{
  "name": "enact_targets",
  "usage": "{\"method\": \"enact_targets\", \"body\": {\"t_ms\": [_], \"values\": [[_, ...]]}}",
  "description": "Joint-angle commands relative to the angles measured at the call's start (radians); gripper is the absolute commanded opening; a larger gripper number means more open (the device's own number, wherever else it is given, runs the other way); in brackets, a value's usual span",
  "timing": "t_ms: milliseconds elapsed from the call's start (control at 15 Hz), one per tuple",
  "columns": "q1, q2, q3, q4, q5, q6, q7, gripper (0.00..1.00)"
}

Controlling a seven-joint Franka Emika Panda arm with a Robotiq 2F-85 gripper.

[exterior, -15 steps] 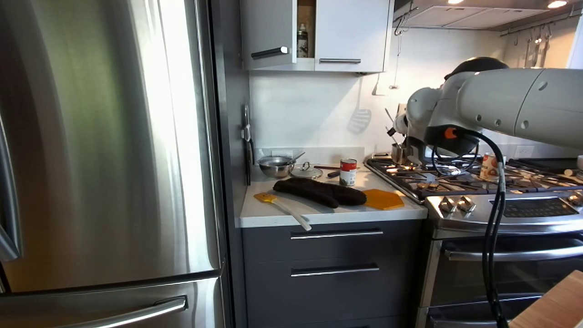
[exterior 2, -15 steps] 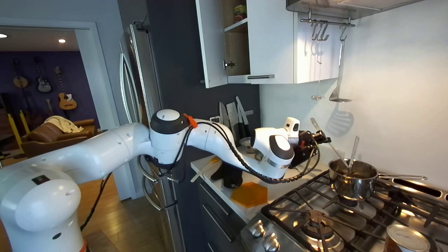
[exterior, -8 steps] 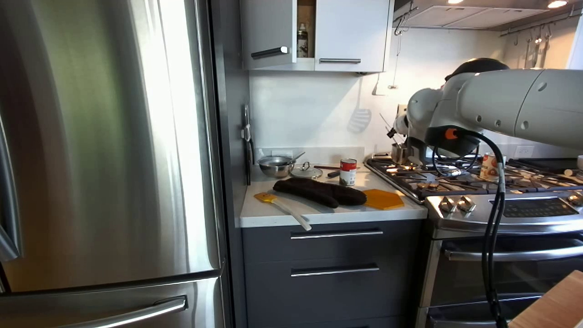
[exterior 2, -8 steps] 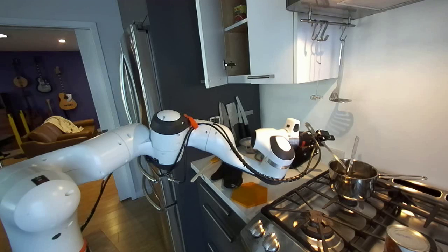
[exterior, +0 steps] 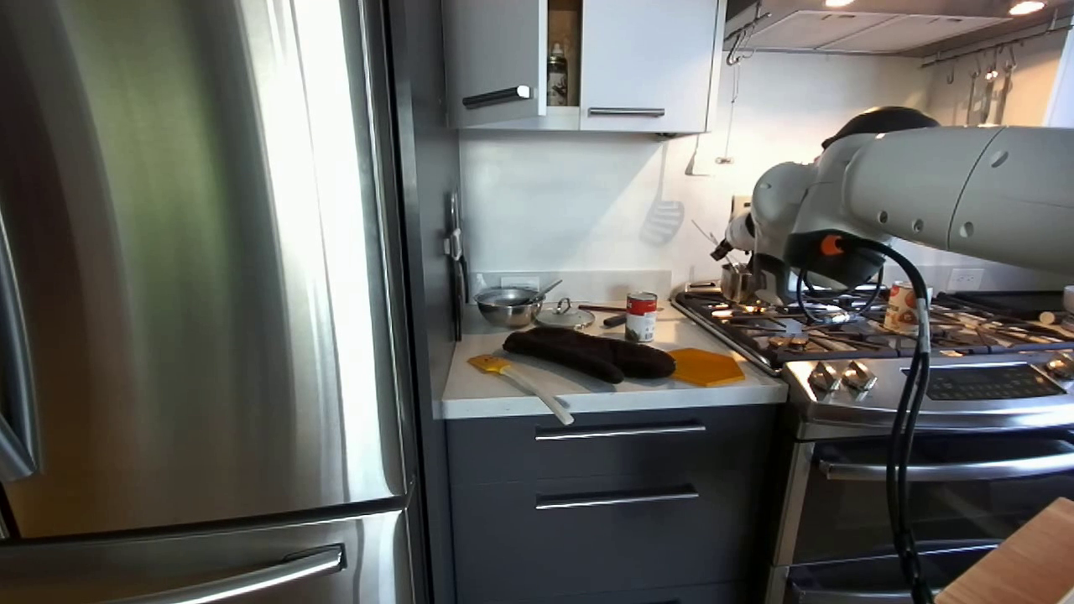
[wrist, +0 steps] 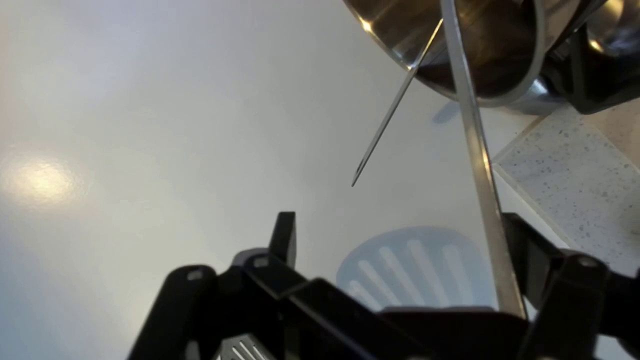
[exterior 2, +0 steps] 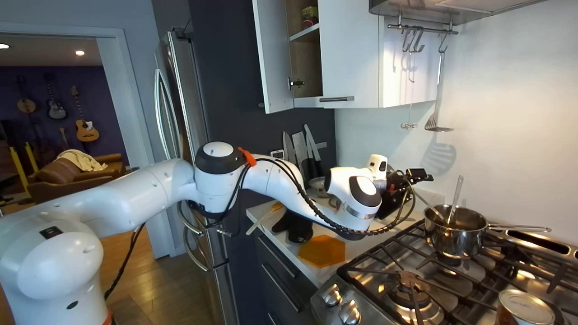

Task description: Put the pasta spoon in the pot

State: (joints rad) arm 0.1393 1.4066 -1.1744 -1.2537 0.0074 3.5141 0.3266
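The shiny metal pot (exterior 2: 454, 243) stands on the stove's back burner, its inside partly visible in the wrist view. Two long metal handles rise from it. One, which I take for the pasta spoon (wrist: 480, 150), leans out of the pot (wrist: 372, 27) toward my gripper (wrist: 400, 240); its head is hidden. In the wrist view this handle runs along the right finger (wrist: 530, 250), apparently resting against it. The other utensil (exterior 2: 456, 194) stands steeper in the pot. My gripper is wide open, above and beside the pot, and not closed on the handle.
Behind the gripper is the white wall. A slotted spatula (exterior 2: 435, 125) hangs from a rail above. Stove grates (exterior 2: 408, 275) and a can (exterior 2: 526, 309) lie in front. On the counter are dark mitts (exterior: 587, 352), an orange trivet (exterior: 706, 367) and a red-white can (exterior: 641, 317).
My gripper has opened and let go of the handle. The pasta spoon's handle has tipped toward the arm, its top end now behind the gripper. The arm has barely moved.
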Motion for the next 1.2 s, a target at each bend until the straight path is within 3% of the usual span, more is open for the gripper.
{"method": "enact_targets", "body": {"t_ms": [0,667,1133], "values": [[-0.027,-0.016,0.037,0.019,-0.062,-0.020,-0.010,1.00],[-0.048,-0.028,0.089,0.026,-0.149,-0.048,-0.009,1.00],[-0.095,-0.163,0.256,-0.015,-0.388,-0.096,-0.033,1.00]]}}
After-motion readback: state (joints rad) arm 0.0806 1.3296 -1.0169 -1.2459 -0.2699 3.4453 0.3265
